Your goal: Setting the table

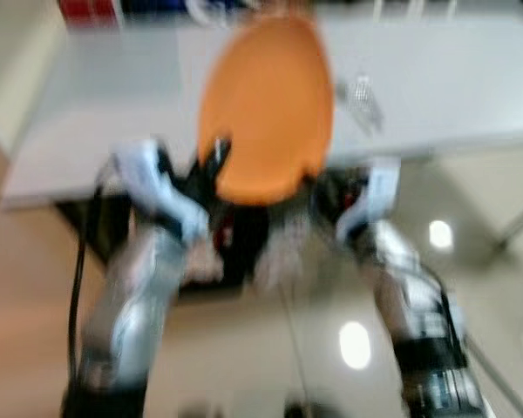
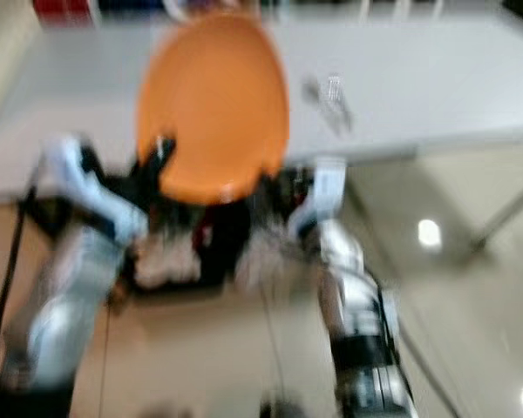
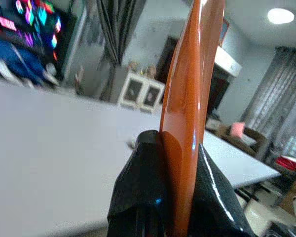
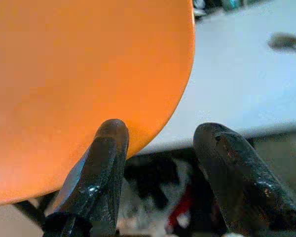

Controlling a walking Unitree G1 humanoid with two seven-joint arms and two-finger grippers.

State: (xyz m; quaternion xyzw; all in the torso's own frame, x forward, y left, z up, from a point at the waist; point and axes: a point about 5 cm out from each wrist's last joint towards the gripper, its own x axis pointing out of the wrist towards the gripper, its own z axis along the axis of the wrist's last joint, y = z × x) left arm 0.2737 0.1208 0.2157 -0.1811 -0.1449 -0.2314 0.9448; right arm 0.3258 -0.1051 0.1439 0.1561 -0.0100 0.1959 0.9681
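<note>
A long pale grey table (image 1: 471, 78) runs across the upper part of the blurred head views, over a glossy beige floor with ceiling lights mirrored in it; the left wrist view looks across the same tabletop to curtains, a white cabinet and a lit screen in the far corner. An orange plate (image 1: 266, 109) hangs in mid-frame in front of the table's near edge, tilted steeply with its long axis roughly upright and its face toward the camera. The left gripper (image 3: 180, 192) is clamped on the plate's lower rim — one black finger on each face, the plate seen edge-on between them. The right gripper (image 4: 160, 163) sits at the lower right of the plate with its fingers spread apart; one finger (image 4: 106, 148) lies just against or beside the plate's edge, the other stands clear over the table edge, so it grips nothing. A small glinting item (image 1: 362, 97), too blurred to name, lies on the table just right of the plate. The plate is not yet down. The coming move turns on this: bare tabletop lies straight ahead beyond the plate, and the left arm alone carries it, so that arm would have to reach forward and level the plate flat.
</note>
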